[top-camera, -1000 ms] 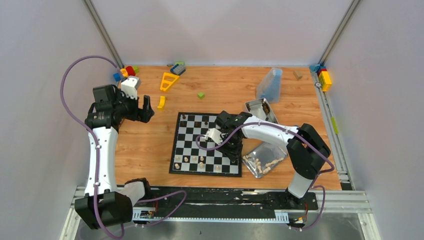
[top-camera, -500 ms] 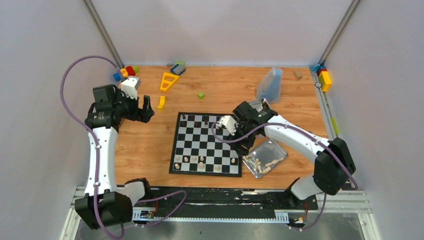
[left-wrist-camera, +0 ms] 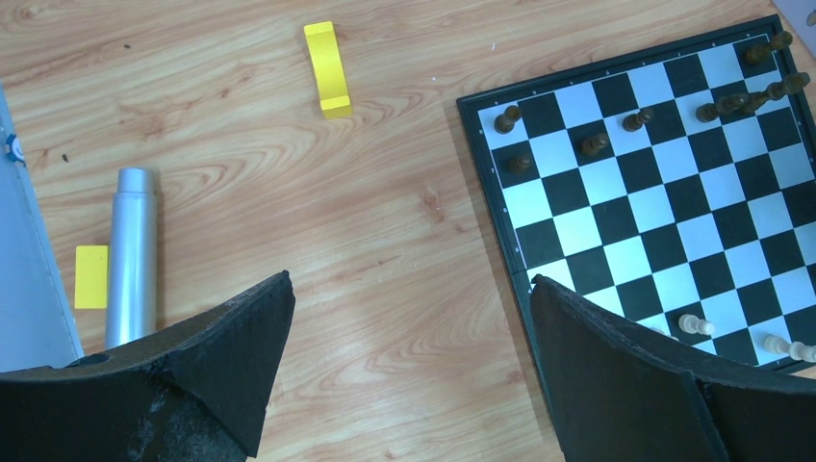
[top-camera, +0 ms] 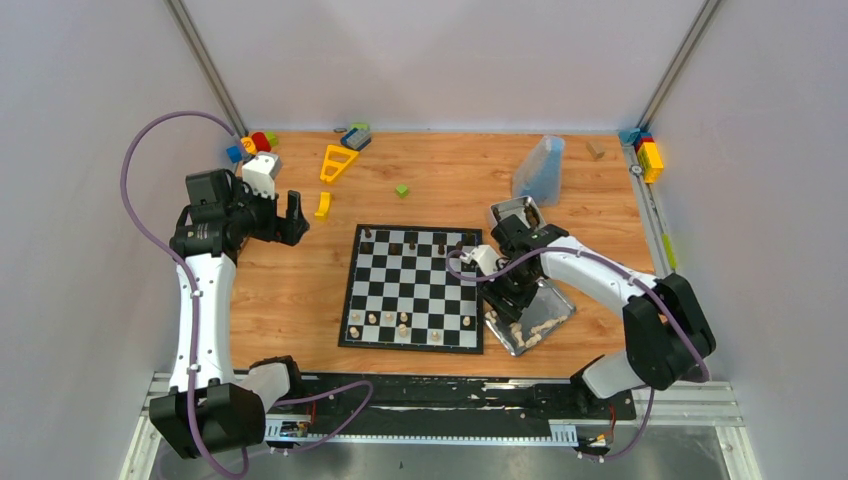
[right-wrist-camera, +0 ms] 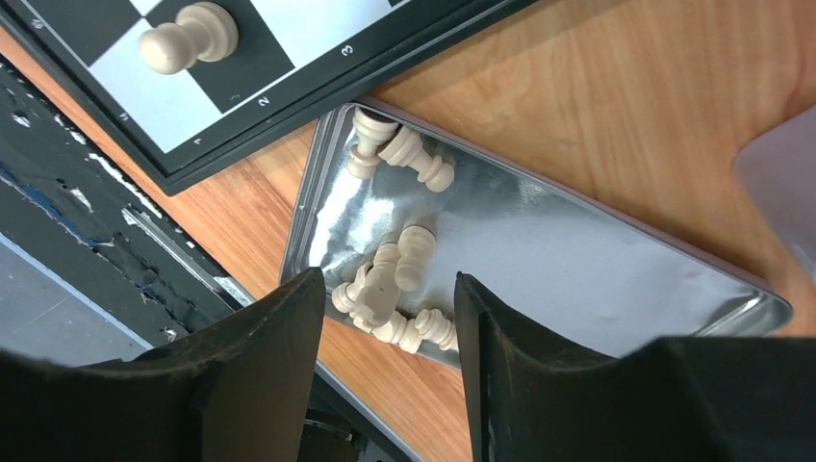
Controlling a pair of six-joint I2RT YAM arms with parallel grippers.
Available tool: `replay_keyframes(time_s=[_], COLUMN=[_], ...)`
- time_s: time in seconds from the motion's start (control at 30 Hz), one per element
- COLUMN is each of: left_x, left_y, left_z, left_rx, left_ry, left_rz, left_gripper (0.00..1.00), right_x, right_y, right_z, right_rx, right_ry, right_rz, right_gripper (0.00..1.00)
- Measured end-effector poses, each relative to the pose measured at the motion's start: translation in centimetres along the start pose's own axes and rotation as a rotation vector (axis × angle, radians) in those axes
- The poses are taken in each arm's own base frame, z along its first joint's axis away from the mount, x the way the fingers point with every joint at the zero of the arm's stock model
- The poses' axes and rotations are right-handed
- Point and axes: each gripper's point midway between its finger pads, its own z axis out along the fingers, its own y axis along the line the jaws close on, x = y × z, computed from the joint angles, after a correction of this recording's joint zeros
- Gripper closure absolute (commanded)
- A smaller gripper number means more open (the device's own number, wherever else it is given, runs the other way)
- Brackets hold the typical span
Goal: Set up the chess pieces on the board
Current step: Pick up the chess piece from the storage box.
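Note:
The board [top-camera: 411, 287] lies mid-table with dark chess pieces [top-camera: 398, 246] along its far rows and cream ones [top-camera: 386, 319] along the near row. More cream pieces [right-wrist-camera: 398, 266] lie heaped in a shiny metal tray [right-wrist-camera: 587, 265] right of the board. My right gripper [right-wrist-camera: 387, 279] hovers open just above that heap, holding nothing; in the top view the right gripper [top-camera: 511, 301] is over the tray's [top-camera: 553, 302] near-left part. My left gripper [left-wrist-camera: 410, 281] is wide open and empty above bare wood left of the board [left-wrist-camera: 664, 207]. In the top view the left gripper [top-camera: 294, 218] is well left of the board.
A second metal tray [top-camera: 519, 214] and a translucent blue container [top-camera: 540, 170] stand behind the right arm. A yellow block [left-wrist-camera: 327, 69] and a silver cylinder [left-wrist-camera: 132, 252] lie near my left gripper. Toy blocks [top-camera: 252, 145] sit in the far corners, and a green cube [top-camera: 401, 190] behind the board.
My right arm has swung right, from over the board's near-right squares to above the tray, and its jaws have opened. A cream piece shows where it was. The left arm has not moved.

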Motion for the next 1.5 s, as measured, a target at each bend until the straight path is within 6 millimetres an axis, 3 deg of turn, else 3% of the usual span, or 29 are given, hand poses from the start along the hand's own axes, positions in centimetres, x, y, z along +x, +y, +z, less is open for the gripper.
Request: replay_keyframes(time_s=[0.23, 0.97, 1.4, 1.5], left_x=[0.0, 0.0, 0.0, 0.0], left_y=[0.0, 0.0, 0.0, 0.0], left_z=[0.0, 0.0, 0.0, 0.0], left_rx=[0.0, 0.0, 0.0, 0.0], left_ry=[0.0, 0.0, 0.0, 0.0], left_rz=[0.0, 0.0, 0.0, 0.0], left_gripper=[0.0, 0.0, 0.0, 0.0], right_x=[1.1, 1.1, -2.7, -4.5], right_y=[-0.3, -0.6, -1.2, -0.8], right_z=[1.4, 1.8, -0.3, -1.6], right_rx=[-0.014, -0.011, 0.004, -0.003], right_ry=[0.061, 0.073, -0.024, -0.067], right_rz=[0.023, 0.028, 0.003, -0.019], right_gripper=[0.54, 0.92, 0.95, 0.94])
